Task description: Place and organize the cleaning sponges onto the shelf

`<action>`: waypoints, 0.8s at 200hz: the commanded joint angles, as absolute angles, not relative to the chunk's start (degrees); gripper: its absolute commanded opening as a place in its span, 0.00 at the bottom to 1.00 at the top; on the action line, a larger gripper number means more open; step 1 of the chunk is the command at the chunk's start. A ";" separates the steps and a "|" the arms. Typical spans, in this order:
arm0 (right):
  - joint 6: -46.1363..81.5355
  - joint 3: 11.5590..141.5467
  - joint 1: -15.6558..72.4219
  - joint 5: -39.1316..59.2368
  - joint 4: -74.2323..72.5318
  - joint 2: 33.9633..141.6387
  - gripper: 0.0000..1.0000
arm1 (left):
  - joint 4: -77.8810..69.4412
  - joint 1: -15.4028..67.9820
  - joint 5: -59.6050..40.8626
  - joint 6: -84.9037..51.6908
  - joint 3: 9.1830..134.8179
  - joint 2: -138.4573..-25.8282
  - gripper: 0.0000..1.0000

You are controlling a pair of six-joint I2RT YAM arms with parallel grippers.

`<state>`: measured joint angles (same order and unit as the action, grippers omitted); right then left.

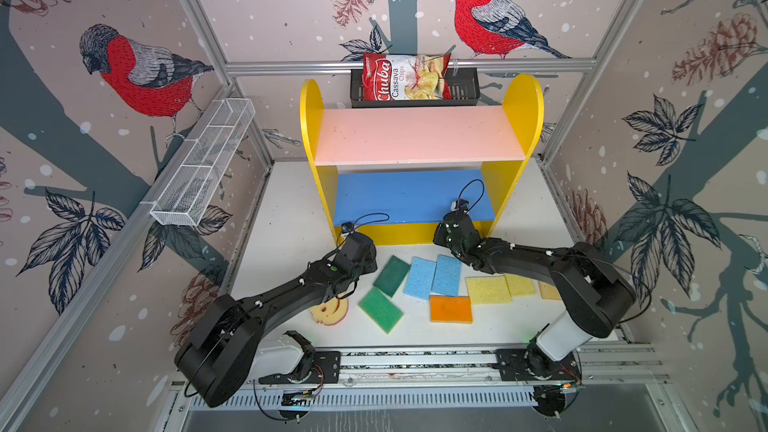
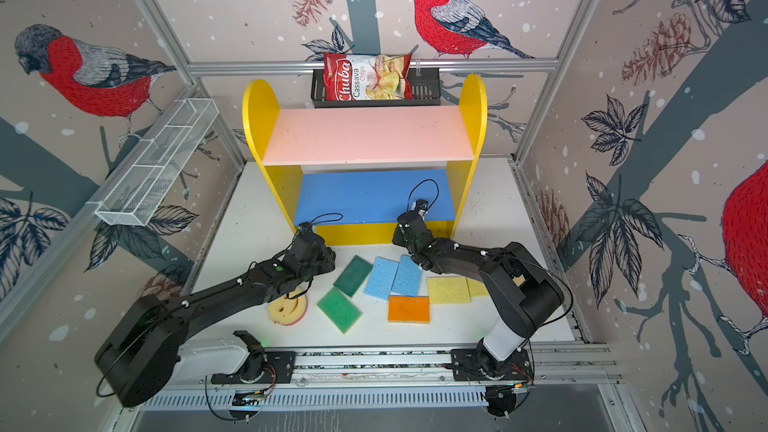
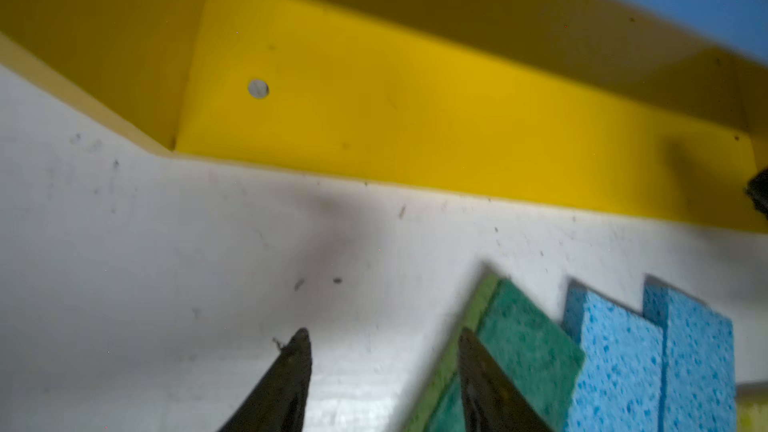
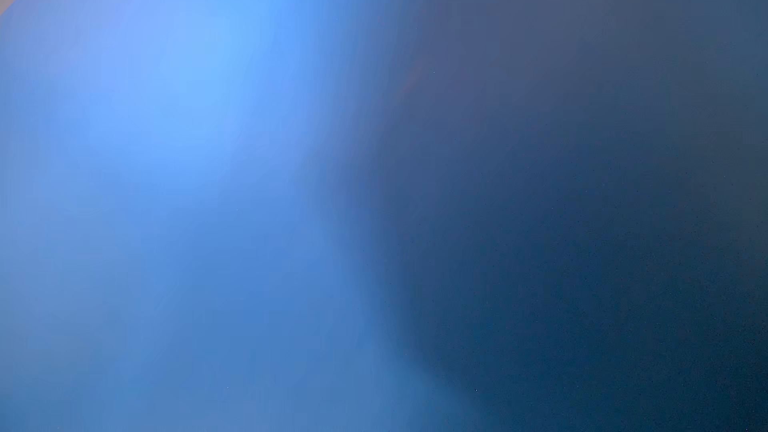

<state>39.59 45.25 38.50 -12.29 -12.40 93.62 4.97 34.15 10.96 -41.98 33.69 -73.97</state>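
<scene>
Currently, the left gripper [image 3: 385, 334] has its jaws spread, with the white table [image 3: 166, 263] and the edge of the dark green sponge showing between them. One finger [image 3: 486, 388] overlaps the edge of the dark green sponge [image 3: 528, 351]; contact cannot be confirmed. This gripper hangs low, just in front of the yellow base [image 3: 415, 118] of the shelf [image 1: 419, 135], near its left side.

The right gripper [image 1: 453, 228] sits at the front edge of the blue middle board [image 1: 407, 195], toward the right side. Its fingertips are hidden in both top views, and the right wrist view shows only a blue blur, so the jaw state cannot be told.

All visible sponges lie on the table in front of the shelf:
- The round smiley sponge [image 1: 330, 311] is partly under the left arm.
- The green sponge [image 1: 380, 309] lies just beside the dark green one.
- Two light blue sponges [image 1: 420, 278] [image 1: 447, 275] lie side by side and touching.
- The orange sponge [image 1: 451, 309] lies near the front rail.
- Two yellow sponges [image 1: 488, 289] [image 1: 520, 284] overlap.
- The tan sponge [image 1: 548, 290] is partly hidden by the right arm.

Behind the shelf, a chips bag [image 1: 405, 76] stands in a black basket [image 1: 465, 89].
</scene>
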 commanded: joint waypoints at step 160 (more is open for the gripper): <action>33.57 55.02 29.71 -4.10 -10.19 100.41 0.18 | 3.30 26.37 7.13 -36.74 54.47 -95.53 0.51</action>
<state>32.77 54.43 29.95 -4.67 -8.80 100.03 3.44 26.79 8.12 -35.77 52.23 -93.80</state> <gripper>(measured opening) 0.185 0.507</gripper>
